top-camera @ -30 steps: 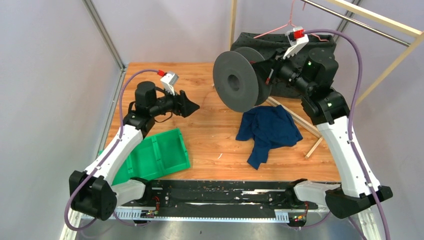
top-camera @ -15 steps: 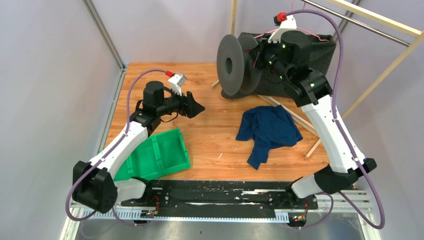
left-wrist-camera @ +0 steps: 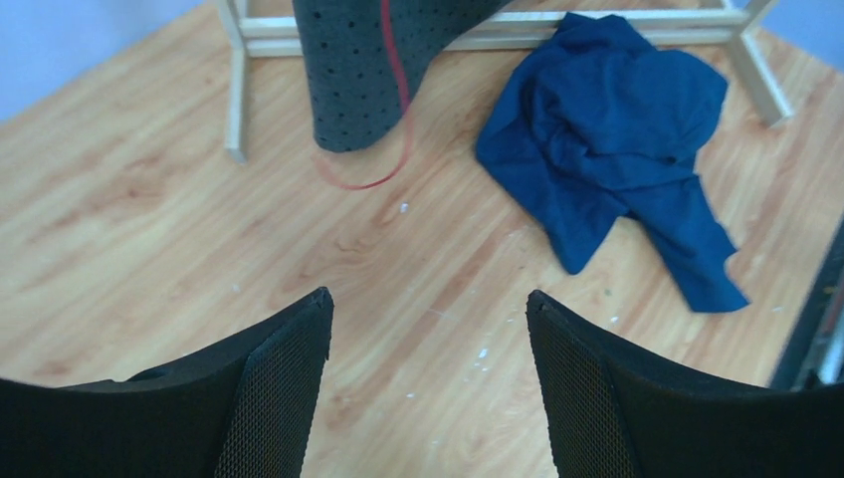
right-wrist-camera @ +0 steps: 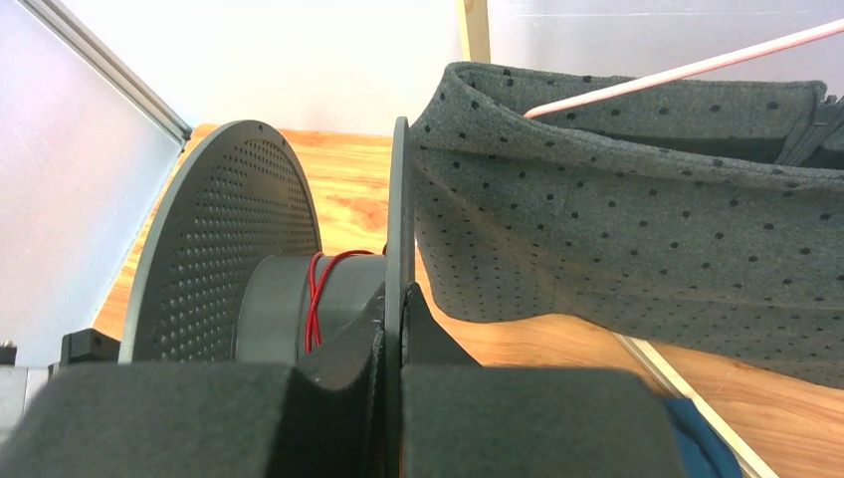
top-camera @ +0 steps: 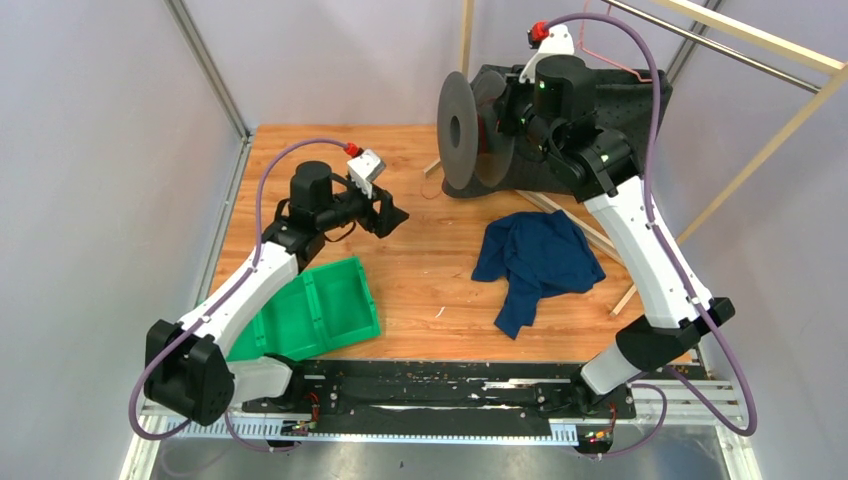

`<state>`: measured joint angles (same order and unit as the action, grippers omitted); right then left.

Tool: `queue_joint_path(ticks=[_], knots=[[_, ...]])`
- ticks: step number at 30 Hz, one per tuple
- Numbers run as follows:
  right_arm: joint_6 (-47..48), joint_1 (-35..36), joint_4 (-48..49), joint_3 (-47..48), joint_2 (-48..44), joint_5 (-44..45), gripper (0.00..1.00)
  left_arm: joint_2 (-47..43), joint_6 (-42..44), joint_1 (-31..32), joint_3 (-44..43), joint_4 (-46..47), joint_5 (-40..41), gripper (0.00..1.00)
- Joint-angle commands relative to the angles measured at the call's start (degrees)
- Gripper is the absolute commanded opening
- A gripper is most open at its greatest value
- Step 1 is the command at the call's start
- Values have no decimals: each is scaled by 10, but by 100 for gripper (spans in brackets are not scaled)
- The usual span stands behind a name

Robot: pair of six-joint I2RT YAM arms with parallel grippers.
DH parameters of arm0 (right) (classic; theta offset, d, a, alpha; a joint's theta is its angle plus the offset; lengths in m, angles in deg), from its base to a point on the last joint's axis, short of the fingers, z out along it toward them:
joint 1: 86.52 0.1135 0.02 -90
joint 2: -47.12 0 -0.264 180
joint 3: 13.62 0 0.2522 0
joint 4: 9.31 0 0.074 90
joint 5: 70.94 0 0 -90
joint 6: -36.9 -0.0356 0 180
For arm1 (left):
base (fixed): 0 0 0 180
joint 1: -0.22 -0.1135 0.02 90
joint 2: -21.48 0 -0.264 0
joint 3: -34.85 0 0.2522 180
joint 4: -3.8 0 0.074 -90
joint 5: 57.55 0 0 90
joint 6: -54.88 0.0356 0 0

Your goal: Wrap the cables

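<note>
Right jaws pinch a flange of the one dark grey perforated round spool (right-wrist-camera: 224, 239); one thin red cable (right-wrist-camera: 316, 299) winds its hub just beside them. Left jaws stand wide.

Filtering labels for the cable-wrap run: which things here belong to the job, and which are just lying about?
Job: red cable; spool, clamped by right end effector; open left end effector.
Lying about: blue cloth; green bin; grey felt bag.
</note>
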<state>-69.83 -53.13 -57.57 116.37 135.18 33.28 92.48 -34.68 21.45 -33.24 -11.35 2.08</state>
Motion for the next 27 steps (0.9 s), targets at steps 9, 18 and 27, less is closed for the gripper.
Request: queue_joint_path(ticks=[9,18,27], knots=[[1,11,36,35,-12,-2,1,17,30,-7,49,160,71,76],[0,11,42,32,-11,-20,1,157,-304,-34,-51,160,95,70],[-3,11,49,31,-8,-35,1,233,-379,-29,-100,160,85,70]])
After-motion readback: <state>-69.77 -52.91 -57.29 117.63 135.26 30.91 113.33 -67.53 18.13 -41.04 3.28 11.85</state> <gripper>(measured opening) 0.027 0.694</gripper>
